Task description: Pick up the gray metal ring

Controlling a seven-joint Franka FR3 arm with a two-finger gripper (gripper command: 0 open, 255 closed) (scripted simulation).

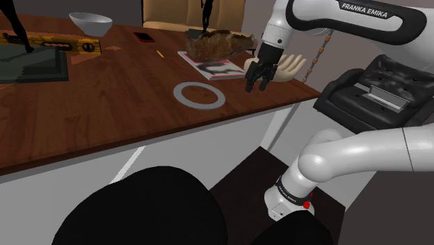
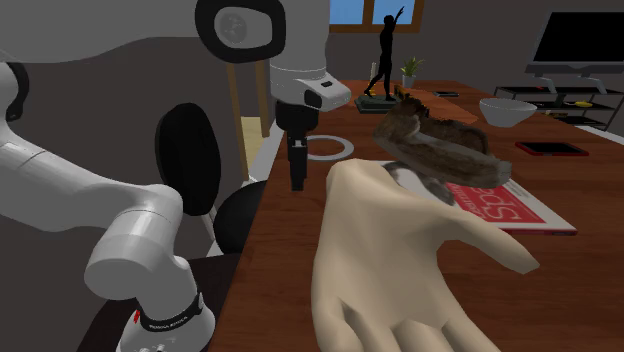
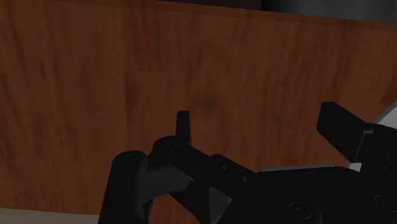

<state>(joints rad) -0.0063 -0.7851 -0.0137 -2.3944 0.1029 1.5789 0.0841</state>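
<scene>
Well, my gripper hangs above the brown wooden table with its jaws wide apart and nothing between them. The grey ring lies flat on that table. In the shoulder view my fingers hover to the ring's right, near it but not touching, with bare wood between us. In the second exterior view the ring lies on the table beyond my gripper, partly hidden behind my wrist. In the wrist view my gripper looks down on wood grain, and the two black fingers stand well apart.

Past the ring, away from the table's near edge in the shoulder view, a red and white magazine lies flat with a rough brown lump resting on it. A pale hand model lies on the ring's right, farther from it than I am. A pale bowl and a red phone sit well apart from the ring, toward the far left of that view.
</scene>
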